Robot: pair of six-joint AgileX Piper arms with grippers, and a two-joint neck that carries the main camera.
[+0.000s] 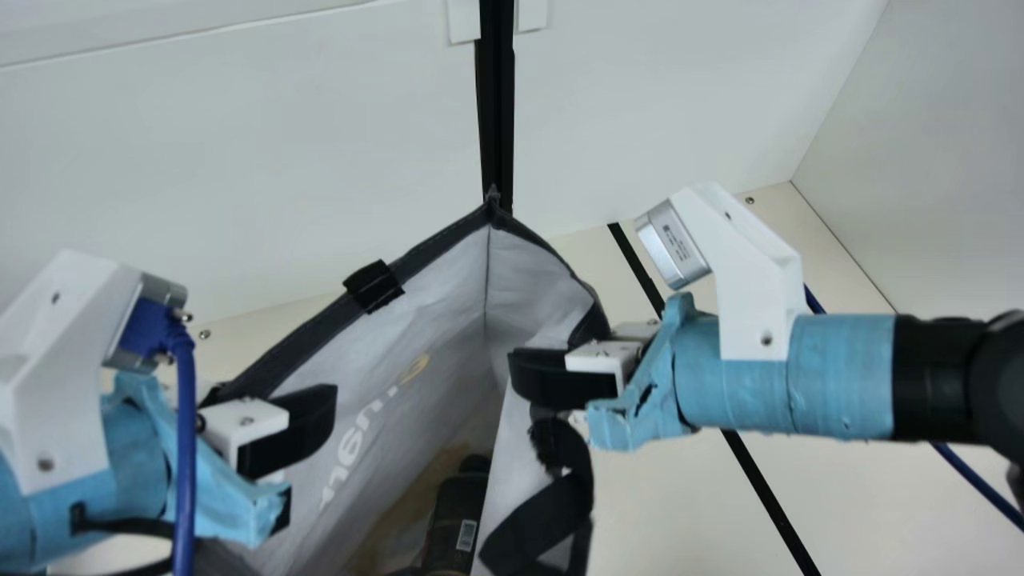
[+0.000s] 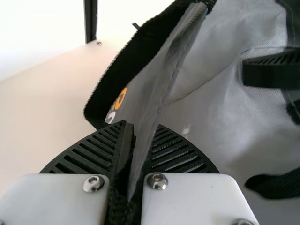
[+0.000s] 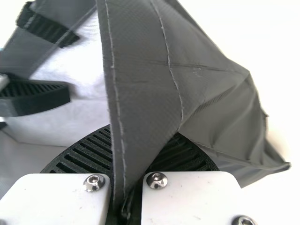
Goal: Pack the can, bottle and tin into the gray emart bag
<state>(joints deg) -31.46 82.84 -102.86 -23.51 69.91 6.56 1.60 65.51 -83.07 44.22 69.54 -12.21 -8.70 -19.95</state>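
- At the far left of the main view, the left arm is cut off by the edge; a blue cable [image 1: 184, 448] runs down in front of it and hides part of it.
- The left gripper [image 1: 290, 454] is closed on the bag's rim; the left wrist view has the cloth pinched between its 2 ribbed fingers.
- The gray bag [image 1: 320, 344] stands with its mouth spread wide between the 2 grippers, its lower part cut off by the bottom edge. Pale lettering with 1 yellow character shows reversed on its inner left wall, partly blurred. In the left wrist view, orange and white print is half hidden by the dark rim.
- A black tab [image 1: 374, 286] sits over the left rim.
- The bottle [image 1: 456, 512] is inside the bag, its dark cap uppermost and its base out of the picture. A small white label with a barcode is on its side, too small to make out. Beside its lower end is a dark sliver, too little to name.
- A black handle [image 1: 532, 520] hangs looped on the right wall, partly cut off below.
- The right gripper [image 1: 550, 356] is closed on the opposite rim, with folded gray cloth between its 2 fingers in the right wrist view.
- The right arm runs off the right edge, a blue cable partly hidden behind it.
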